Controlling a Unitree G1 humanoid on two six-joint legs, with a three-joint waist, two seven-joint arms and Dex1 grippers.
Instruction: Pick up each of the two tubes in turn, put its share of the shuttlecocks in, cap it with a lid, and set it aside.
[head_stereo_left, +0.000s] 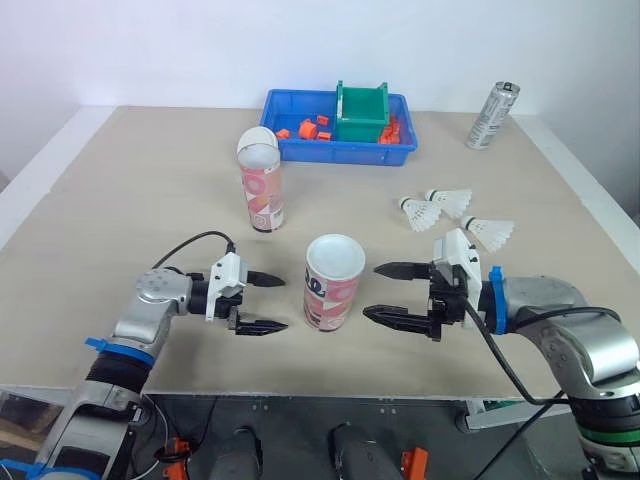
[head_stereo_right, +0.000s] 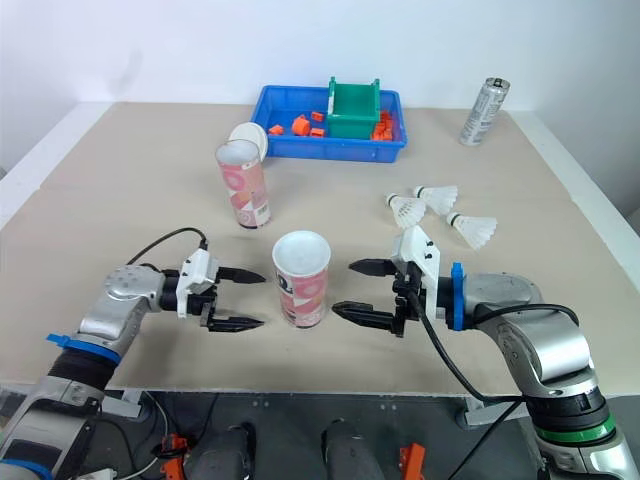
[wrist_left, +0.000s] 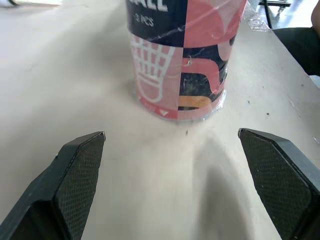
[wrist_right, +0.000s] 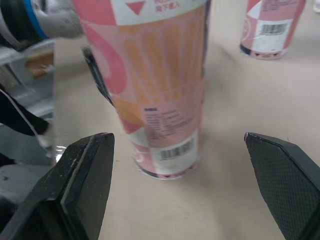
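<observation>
Left claw (head_stereo_left: 284, 302) and right claw (head_stereo_left: 371, 290) both gape wide, empty, either side of the tube (head_stereo_left: 332, 285) standing upright on the counter (head_stereo_left: 120, 200). Three shuttlecocks (head_stereo_left: 422, 213) lie further back on the right.

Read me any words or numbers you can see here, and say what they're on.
"ALL", cut off at the top: near tube.
"PCS", the number before it unclear: same tube.
Barcodes and fine print on near tube and far tube: too blurred.
Print on the silver can: unreadable.
</observation>
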